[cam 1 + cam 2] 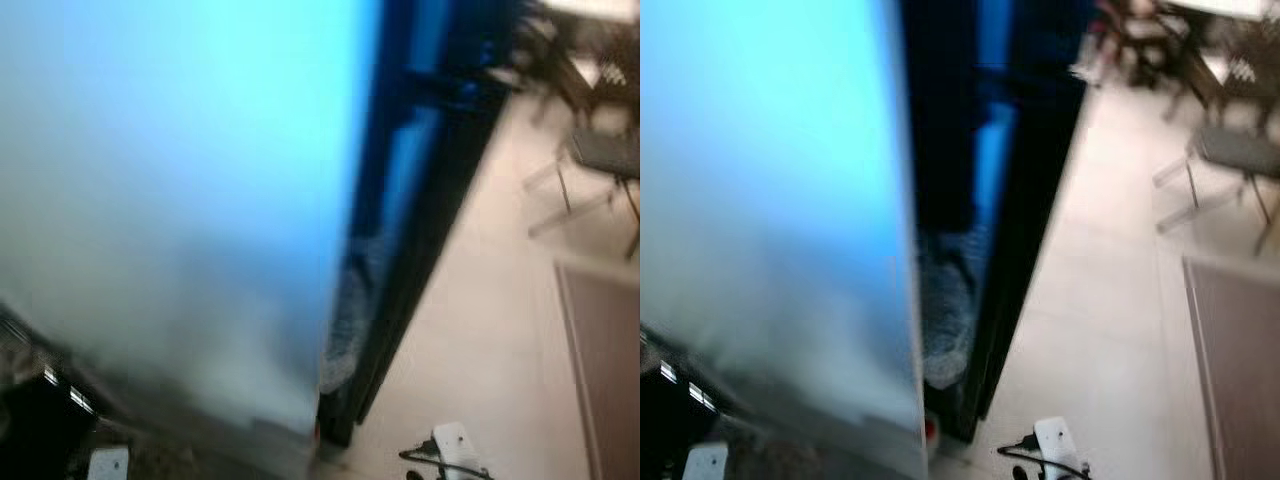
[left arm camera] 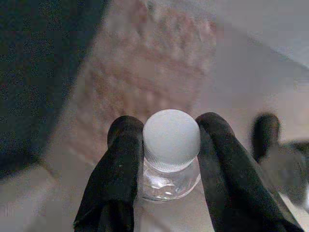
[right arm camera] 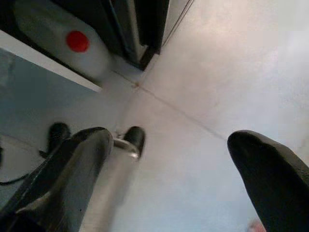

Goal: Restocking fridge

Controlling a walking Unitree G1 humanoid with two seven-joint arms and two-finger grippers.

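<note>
The left gripper (image 2: 169,145) pinches a clear bottle (image 2: 170,179) just below its white cap (image 2: 171,137), one black finger (image 2: 118,169) on each side. The right gripper (image 3: 169,169) hangs wide apart over the pale floor (image 3: 231,72), holding nothing. Close by, the fridge door (image 1: 170,200) glows blue, blurred; beyond its dark edge sits a chair (image 1: 605,160) and a rug (image 1: 610,360)

Fridge door (image 1: 180,180): pale blue. Bottle (image 2: 170,166): clear, white cap (image 2: 171,137). Claw fingers (image 2: 116,174): black. Floor (image 1: 480,330): cream.
</note>
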